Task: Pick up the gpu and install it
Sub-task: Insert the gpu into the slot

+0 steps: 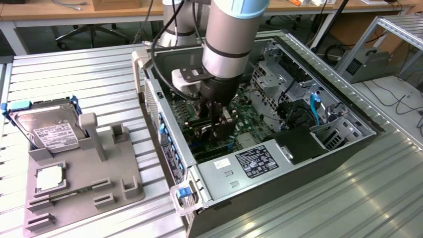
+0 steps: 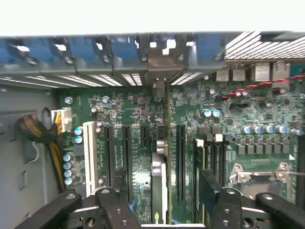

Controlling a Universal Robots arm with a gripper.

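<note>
A: Near field, wrist view. State of the gripper [image 2: 159, 210]?

B: Jaws spread wide, one black finger [image 2: 107, 210] either side of the gpu [image 2: 159, 183], neither pressing it. Holds nothing.

A: And the card's position?

B: Standing on edge in a slot of the green motherboard [image 2: 138, 167], directly between the fingers. Its silver bracket [image 2: 159, 88] sits against the case's rear slot row, at 12 o'clock from the card body.

A: Exterior view?

B: Arm [image 1: 228, 39] reaches down into the open computer case [image 1: 264, 163]; gripper [image 1: 217, 121] low over the board. Grey parts tray [image 1: 86, 173] lies at 9 o'clock from the case. Hard drive [image 1: 49, 129] with white label rests at the tray's 11 o'clock corner. Desks beyond, at 12 o'clock.
</note>
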